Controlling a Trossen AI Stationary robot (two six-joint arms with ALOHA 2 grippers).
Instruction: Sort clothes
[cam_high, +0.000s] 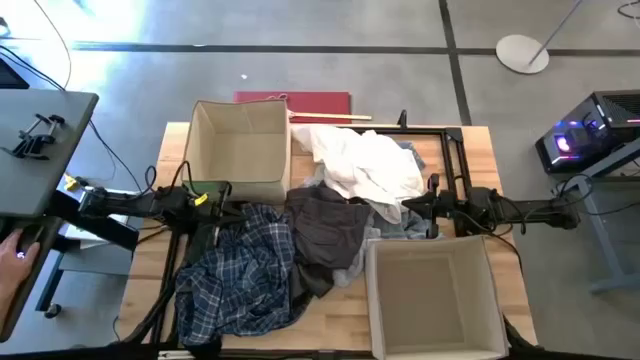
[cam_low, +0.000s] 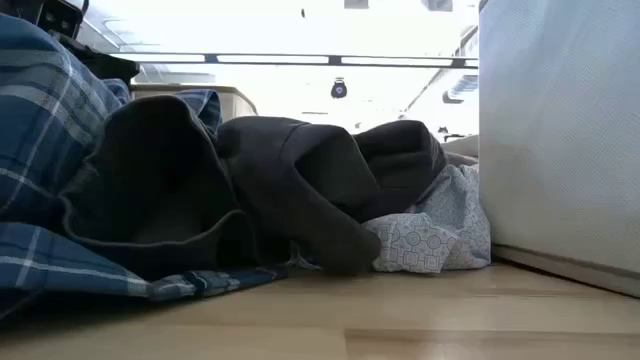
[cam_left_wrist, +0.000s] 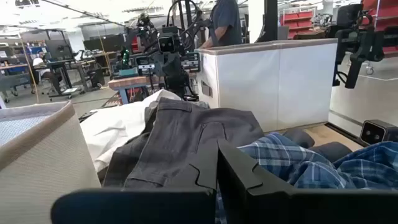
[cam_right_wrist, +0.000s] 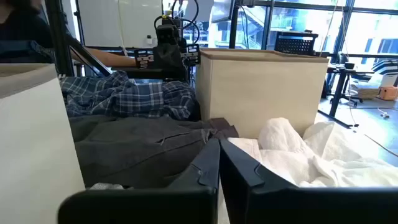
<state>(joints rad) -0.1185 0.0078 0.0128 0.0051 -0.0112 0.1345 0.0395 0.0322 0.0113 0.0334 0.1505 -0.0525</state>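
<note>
A pale wooden tabletop (cam_high: 510, 290) is seen standing on a grey concrete floor (cam_high: 400, 90) crossed by dark seams. Two beige square fabric boxes are set on it — one (cam_high: 240, 150) at the far left, one (cam_high: 435, 300) at the near right. Between them the clothes are heaped: a white garment (cam_high: 365, 165) toward the far side, a dark grey garment (cam_high: 325, 225) in the middle, a blue-and-white plaid shirt (cam_high: 235, 280) at the near left. The left claw (cam_high: 222, 195) is held just beside the far box, its fingers pressed together on nothing; the right claw (cam_high: 412, 208) is held at the white garment's edge, likewise closed and empty. A workshop with desks, racks and a standing person (cam_left_wrist: 224, 22) is visible beyond.
</note>
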